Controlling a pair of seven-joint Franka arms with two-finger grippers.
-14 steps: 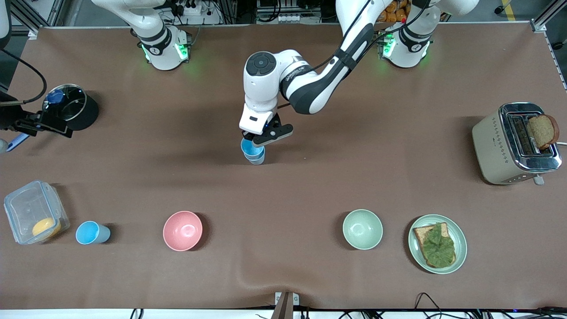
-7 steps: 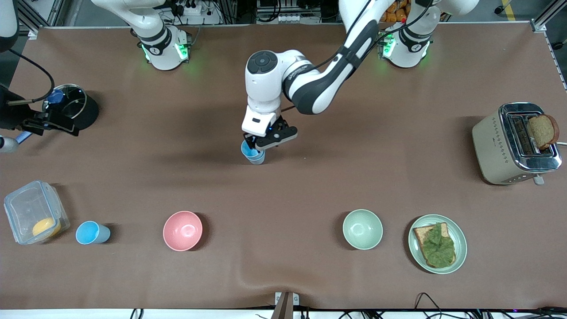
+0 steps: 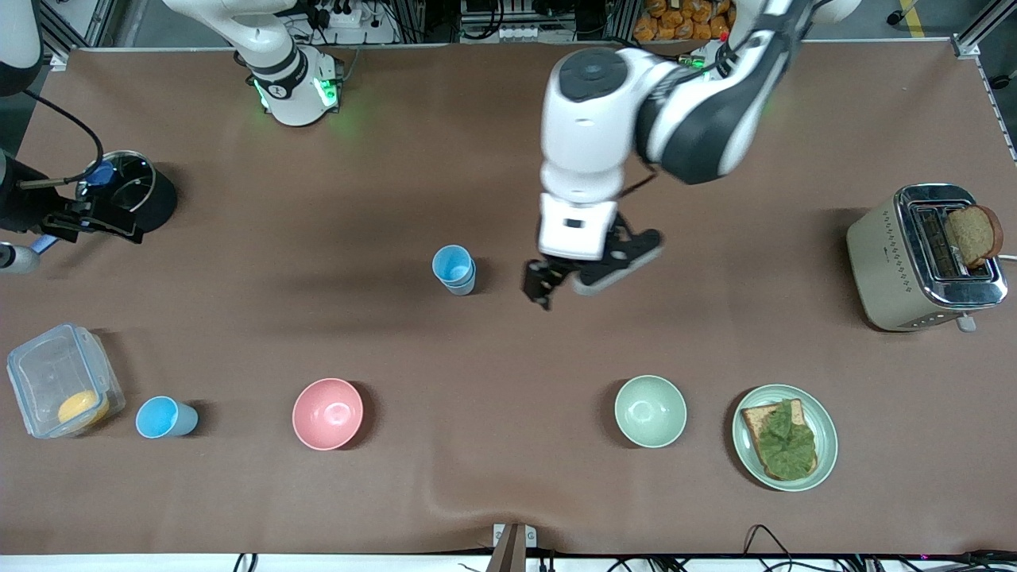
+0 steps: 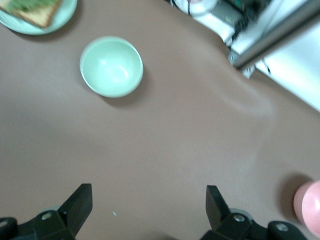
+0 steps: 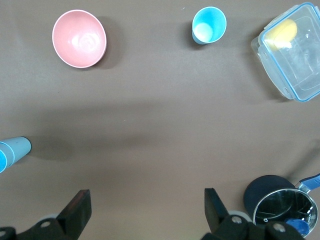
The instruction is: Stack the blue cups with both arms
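Note:
Two blue cups stand nested as one stack point(image 3: 454, 269) mid-table; the stack also shows at the edge of the right wrist view point(image 5: 12, 150). A third blue cup point(image 3: 165, 418) stands alone beside the clear container, also in the right wrist view point(image 5: 209, 24). My left gripper point(image 3: 561, 286) is open and empty, up over bare cloth beside the stack, toward the left arm's end; its wrist view point(image 4: 148, 210) shows only cloth between the fingers. My right gripper point(image 3: 102, 225) is open and empty, up beside the black pot; its wrist view point(image 5: 147, 210) shows bare cloth.
Pink bowl point(image 3: 327, 413), pale green bowl point(image 3: 650, 411) and a plate with toast and lettuce point(image 3: 784, 437) line the camera-side edge. A clear container point(image 3: 62, 380) and a black pot point(image 3: 133, 191) sit at the right arm's end, and a toaster point(image 3: 926, 258) at the left arm's end.
My left gripper let go of the upper cup, which now sits nested in the lower one, then rose and moved toward the left arm's end. The right gripper barely moved.

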